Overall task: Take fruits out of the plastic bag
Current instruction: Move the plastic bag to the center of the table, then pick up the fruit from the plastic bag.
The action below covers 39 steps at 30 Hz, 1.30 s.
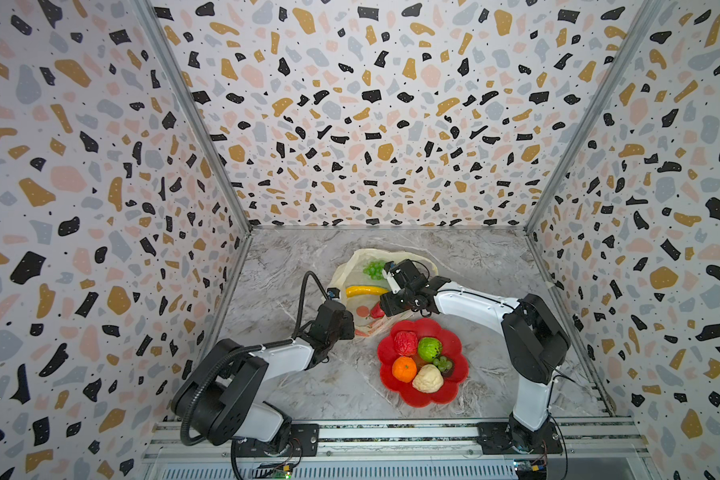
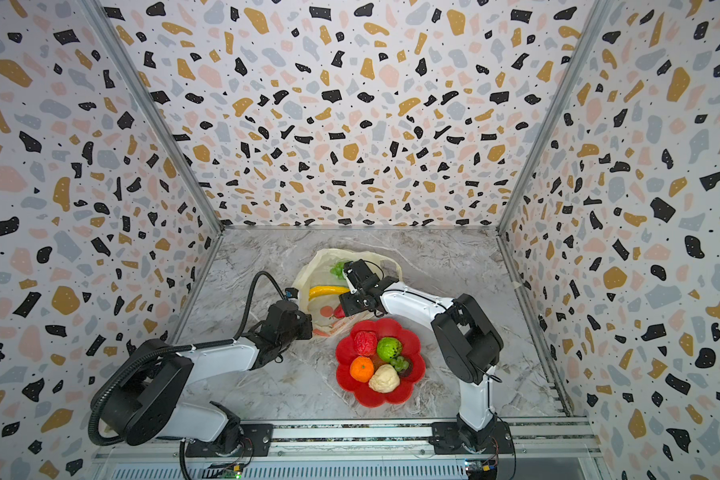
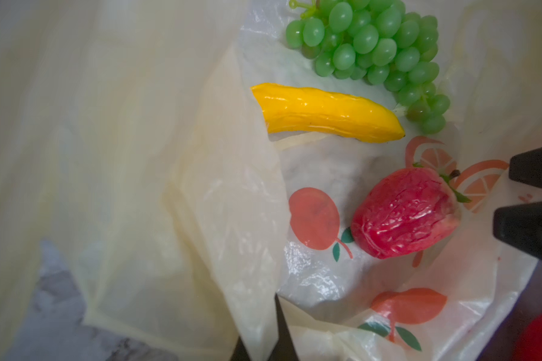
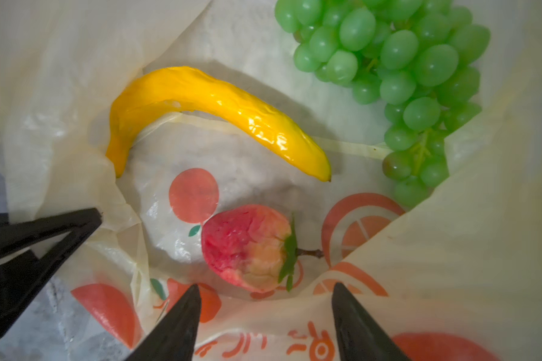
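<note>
Three fruits are left inside the plastic bag [image 4: 60, 93]: a strawberry [image 4: 248, 247], a yellow banana [image 4: 213, 100] and a green grape bunch [image 4: 398, 59], all lying on the bag's lower layer, which is spread toward the middle of the marbled surface [image 1: 308, 386]. The strawberry lies nearest the mouth, the banana is curved beyond it and apart from it, and the grapes are set further in, just beside the banana's tip. The step in hand is judged to be the picking of the strawberry. The right gripper [image 4: 266, 285] is poised over the mouth with its jaws spread. In the right wrist view the strawberry is seen just ahead of the two tips and roughly between their lines, not yet touched. For a clean pick, the jaws should be lowered astride the berry's body rather than its stalk, kept off the loose film so that no plastic is pinched with it, and closed gently, since the toy looks soft and wrinkled. The left gripper [image 4: 88, 220] has its jaws pressed together, seemingly on a fold of the bag's rim, by which the mouth is held open. Just beside the bag, a red flower-shaped dish [image 1: 422, 328] already holds an orange [image 1: 404, 369], a bumpy red fruit [image 1: 405, 343], a green one [image 1: 429, 349], a cream knobbly one [image 1: 427, 378] and a small grape sprig [image 1: 443, 364].
</note>
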Each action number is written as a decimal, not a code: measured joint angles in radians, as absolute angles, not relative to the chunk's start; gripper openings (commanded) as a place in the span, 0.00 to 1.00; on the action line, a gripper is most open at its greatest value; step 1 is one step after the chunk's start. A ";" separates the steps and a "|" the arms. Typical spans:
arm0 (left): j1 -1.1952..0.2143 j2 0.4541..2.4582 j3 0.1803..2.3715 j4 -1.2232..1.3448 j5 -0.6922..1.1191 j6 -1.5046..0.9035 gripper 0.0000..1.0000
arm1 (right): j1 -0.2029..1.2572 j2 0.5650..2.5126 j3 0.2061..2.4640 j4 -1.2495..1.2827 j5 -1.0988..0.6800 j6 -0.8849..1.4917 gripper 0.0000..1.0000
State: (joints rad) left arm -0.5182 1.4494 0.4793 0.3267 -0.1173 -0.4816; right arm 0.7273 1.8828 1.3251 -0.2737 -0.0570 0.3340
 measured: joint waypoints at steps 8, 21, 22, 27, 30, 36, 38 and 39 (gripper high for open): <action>-0.518 1.549 0.510 0.323 -0.106 -0.487 0.03 | 0.608 1.884 1.245 -0.153 -0.189 0.337 0.69; -0.540 1.634 0.573 0.376 -0.060 -0.499 0.03 | 0.496 1.971 1.253 -0.030 -0.366 0.356 0.53; -0.540 1.634 0.573 0.376 -0.060 -0.499 0.03 | 0.500 1.967 1.253 -0.025 -0.371 0.358 0.52; -0.540 1.633 0.573 0.376 -0.057 -0.499 0.03 | 0.517 1.943 1.252 0.010 -0.402 0.397 0.45; -0.540 1.633 0.573 0.375 -0.056 -0.499 0.03 | 0.522 1.946 1.258 0.022 -0.409 0.416 0.41; -0.541 1.625 0.573 0.363 -0.055 -0.499 0.03 | 0.522 1.978 1.290 0.031 -0.400 0.437 0.38; -0.541 1.623 0.573 0.360 -0.052 -0.499 0.03 | 0.522 1.991 1.297 0.032 -0.397 0.442 0.37; -0.541 1.623 0.573 0.360 -0.050 -0.499 0.03 | 0.522 1.999 1.299 0.036 -0.395 0.444 0.37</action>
